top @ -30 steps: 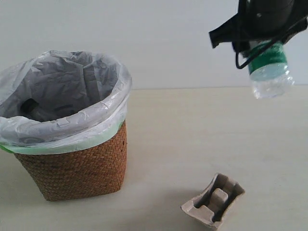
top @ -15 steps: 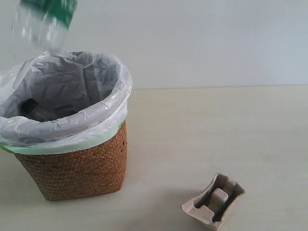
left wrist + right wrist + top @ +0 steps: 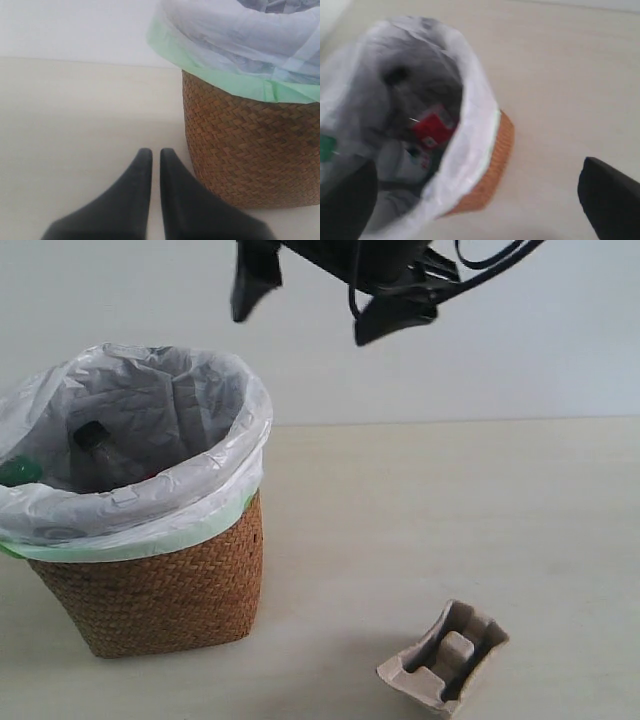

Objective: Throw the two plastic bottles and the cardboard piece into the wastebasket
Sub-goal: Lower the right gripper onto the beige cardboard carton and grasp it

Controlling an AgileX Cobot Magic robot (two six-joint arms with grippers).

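My right pincer point(image 3: 320, 300) gaped wide, empty, above the brown woven wicker wastebasket point(image 3: 160, 590), left pincer point(image 3: 151, 156) closed together on nothing, black-capped clear plastic bottle point(image 3: 95, 436) mostly buried inside.

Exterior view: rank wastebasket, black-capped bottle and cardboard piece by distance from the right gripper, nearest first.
1. wastebasket: its rim is just below the open right gripper, to the left.
2. black-capped bottle: inside the wastebasket, toward its left side.
3. cardboard piece: on the table, bottom right.
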